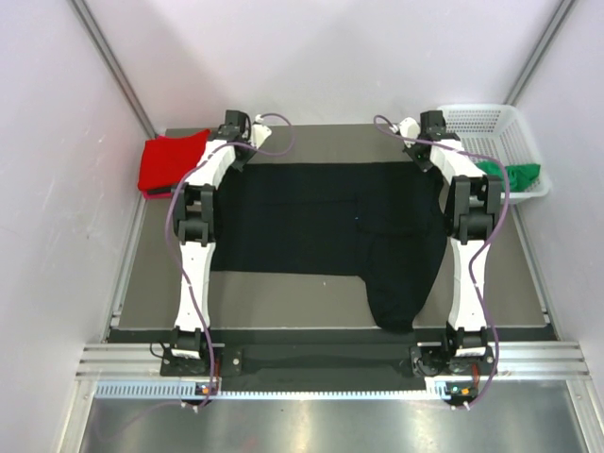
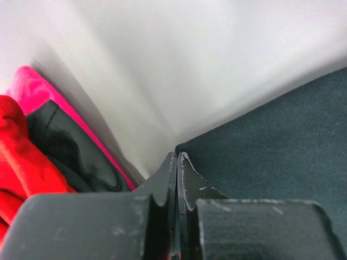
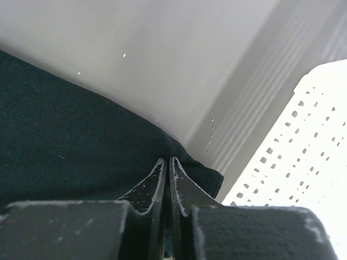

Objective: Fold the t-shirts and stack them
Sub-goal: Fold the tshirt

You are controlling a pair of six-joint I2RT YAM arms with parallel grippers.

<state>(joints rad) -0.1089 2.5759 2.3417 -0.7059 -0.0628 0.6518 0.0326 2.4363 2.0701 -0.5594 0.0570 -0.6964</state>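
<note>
The black t-shirt [image 1: 311, 222] lies spread across the middle of the table, one lobe reaching the near edge (right of centre). The left gripper [image 2: 178, 157] and right gripper [image 3: 165, 162] sit at its far corners, jaws pressed together; whether they nip cloth I cannot tell. The red t-shirt [image 1: 170, 162] lies far left, and the green t-shirt [image 1: 517, 175] is in the white basket [image 1: 491, 118] far right.

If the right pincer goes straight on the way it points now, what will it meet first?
The right pincer would probably meet the far edge of the black t-shirt; the basket lies to its right. Depth is unclear.
</note>
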